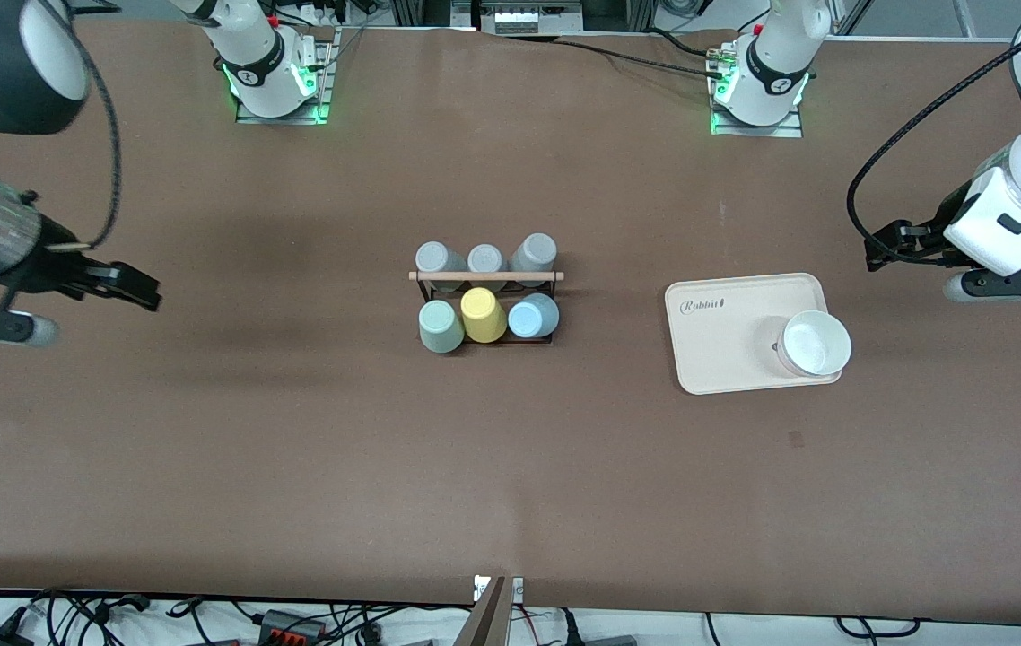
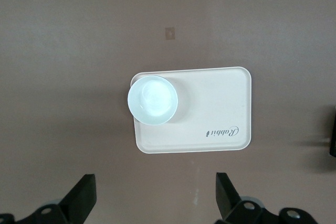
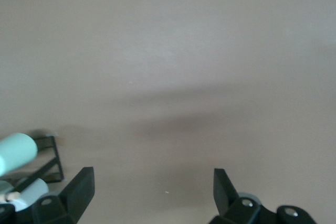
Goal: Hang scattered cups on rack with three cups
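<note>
The black wire rack (image 1: 485, 277) with a wooden rod stands mid-table. The mint green cup (image 1: 440, 326), a yellow cup (image 1: 483, 314) and the light blue cup (image 1: 534, 316) sit upside down on its nearer pegs. Three grey cups (image 1: 485, 258) sit on its farther pegs. My right gripper (image 1: 138, 289) is open and empty over bare table toward the right arm's end. Its wrist view (image 3: 152, 190) shows the mint cup (image 3: 16, 151) and a corner of the rack (image 3: 50, 163). My left gripper (image 1: 887, 247) is open and empty over the table beside the tray; it also shows in its wrist view (image 2: 155, 195).
A cream rectangular tray (image 1: 726, 332) lies toward the left arm's end and holds a white bowl (image 1: 815, 344). Both show in the left wrist view: tray (image 2: 215, 108), bowl (image 2: 152, 99). Cables run along the table's nearest edge.
</note>
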Tool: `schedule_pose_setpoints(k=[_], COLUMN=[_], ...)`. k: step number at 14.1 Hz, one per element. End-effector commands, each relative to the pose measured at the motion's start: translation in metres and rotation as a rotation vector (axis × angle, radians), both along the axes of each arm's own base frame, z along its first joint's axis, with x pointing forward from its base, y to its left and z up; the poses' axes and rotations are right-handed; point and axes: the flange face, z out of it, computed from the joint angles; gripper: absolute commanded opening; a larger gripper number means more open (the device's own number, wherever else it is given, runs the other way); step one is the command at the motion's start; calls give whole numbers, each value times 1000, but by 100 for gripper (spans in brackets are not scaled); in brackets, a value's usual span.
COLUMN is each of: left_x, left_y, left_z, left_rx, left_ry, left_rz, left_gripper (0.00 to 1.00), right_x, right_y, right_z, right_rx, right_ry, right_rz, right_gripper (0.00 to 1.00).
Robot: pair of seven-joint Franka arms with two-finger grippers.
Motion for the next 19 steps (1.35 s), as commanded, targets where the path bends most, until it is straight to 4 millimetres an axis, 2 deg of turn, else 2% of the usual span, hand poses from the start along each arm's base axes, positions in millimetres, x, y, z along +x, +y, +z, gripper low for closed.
schedule_pose_setpoints(k=[1,5,7,9,11,14,19], left_x=[1,1,1,1,1,1,1], left_y=[-1,-1,-1,-1,-1,-1,-1], left_z=[5,5,5,5,5,5,5], left_rx=[-10,-8,-8,-8,-8,-8,-8], left_ry=[-6,-6,-6,-6,-6,-6,-4], left_rz=[-16,-17,-17,-17,-17,-17,-13], left_gripper=[100,100,100,100,100,100,100], right_x=[-29,-68,-76,-72,-67,-57,-59], right_y=[-15,-18,-18,-20,-18,-13,-14], right_z=[3,3,0,3,-3,15,18], right_rx=[-9,-28,-28,-26,-18,-20,-12], right_ry=[4,-58,-72,-72,-63,-81,-62], right_rz=[18,26,27,25,17,32,36], right_gripper=[100,100,100,100,100,100,100])
